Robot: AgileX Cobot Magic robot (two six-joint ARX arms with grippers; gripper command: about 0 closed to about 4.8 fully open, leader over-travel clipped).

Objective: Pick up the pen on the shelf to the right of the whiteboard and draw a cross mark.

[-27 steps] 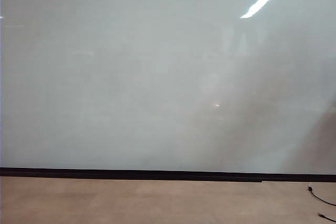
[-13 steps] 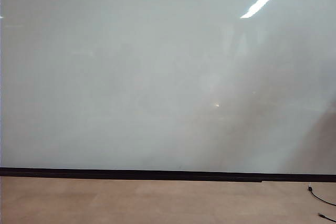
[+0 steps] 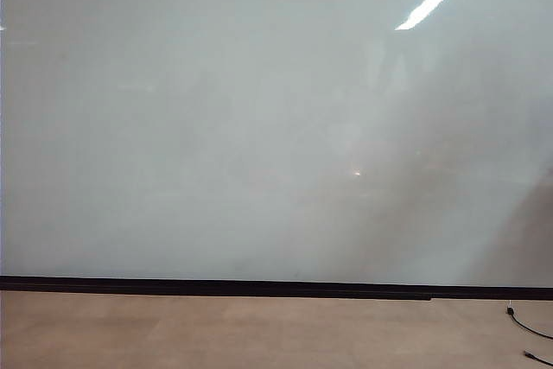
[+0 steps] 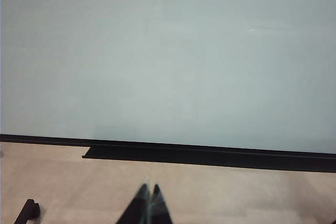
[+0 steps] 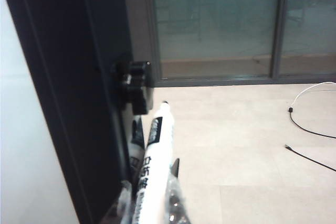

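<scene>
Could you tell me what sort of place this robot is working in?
Probably an office or meeting room: a large whiteboard stands on a pale floor, with glazed partitions behind. The right gripper closes on the pen; the left gripper, shut, faces the board.

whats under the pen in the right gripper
Another marker lies beside and below the pen clamped by the right gripper, against the dark frame. The shelf itself is hidden.

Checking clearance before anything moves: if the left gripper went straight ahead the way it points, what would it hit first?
The left gripper, shut, points over bare floor at the whiteboard. It would probably meet the dark strip along the board's bottom edge first, though depth is hard to judge.
</scene>
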